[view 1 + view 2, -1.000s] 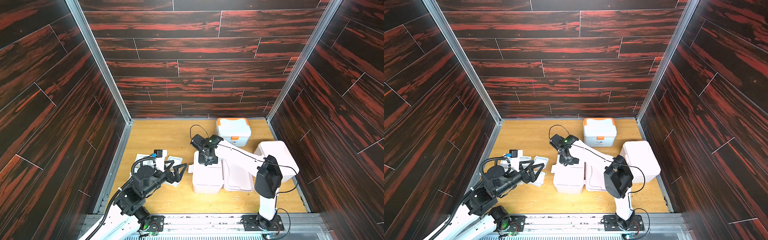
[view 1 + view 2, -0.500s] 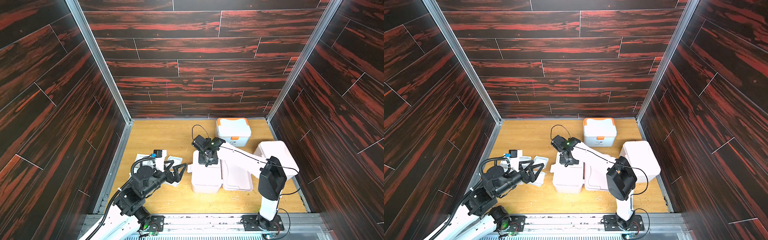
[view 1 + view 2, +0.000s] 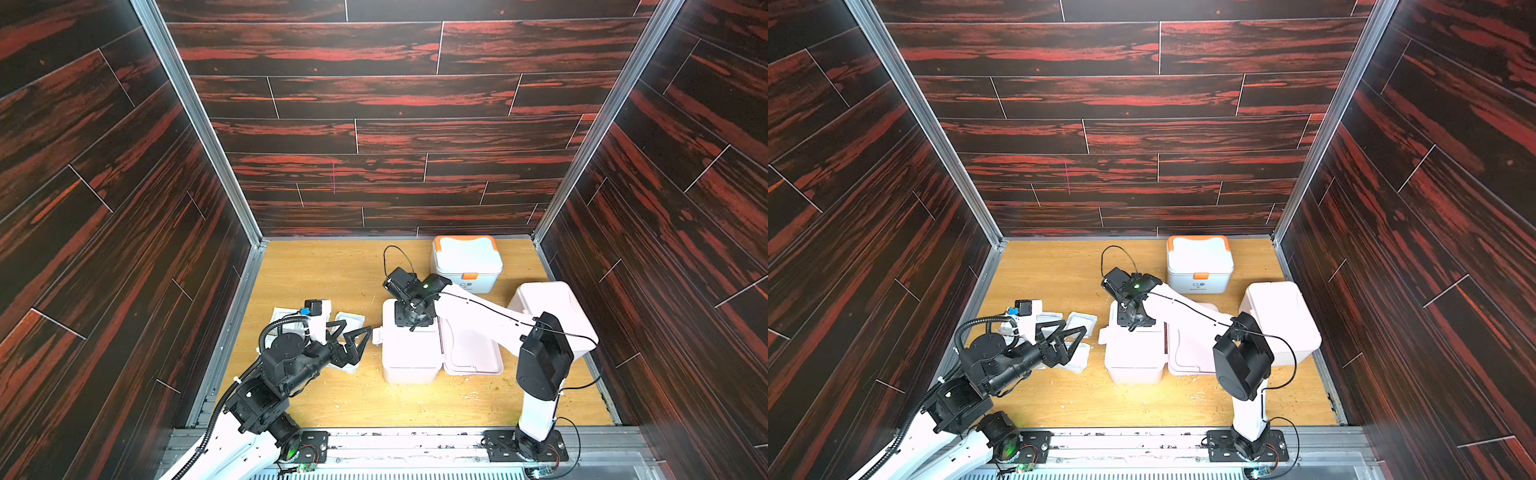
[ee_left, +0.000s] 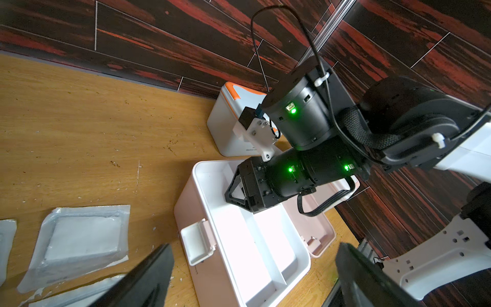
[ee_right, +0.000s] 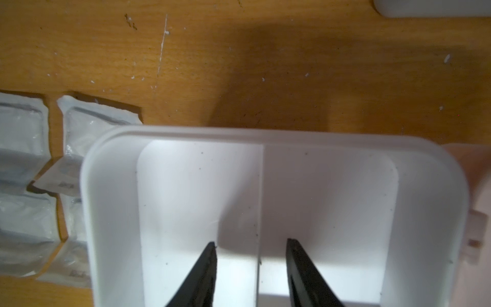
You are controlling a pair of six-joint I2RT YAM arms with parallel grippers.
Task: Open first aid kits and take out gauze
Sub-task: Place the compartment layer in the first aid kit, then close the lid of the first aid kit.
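I saw glossy white plastic kit (image 3: 409,353) open, rounded corners, thin divider (image 5: 259,202) inside, lid (image 3: 469,349) lying flat beside it on scuffed wood worktop (image 3: 324,270). My right fingers (image 5: 303,271) sat apart astride the divider, shut a second earlier. Left fingers (image 4: 148,279) wide apart above crinkly flat gauze packets (image 4: 82,236)
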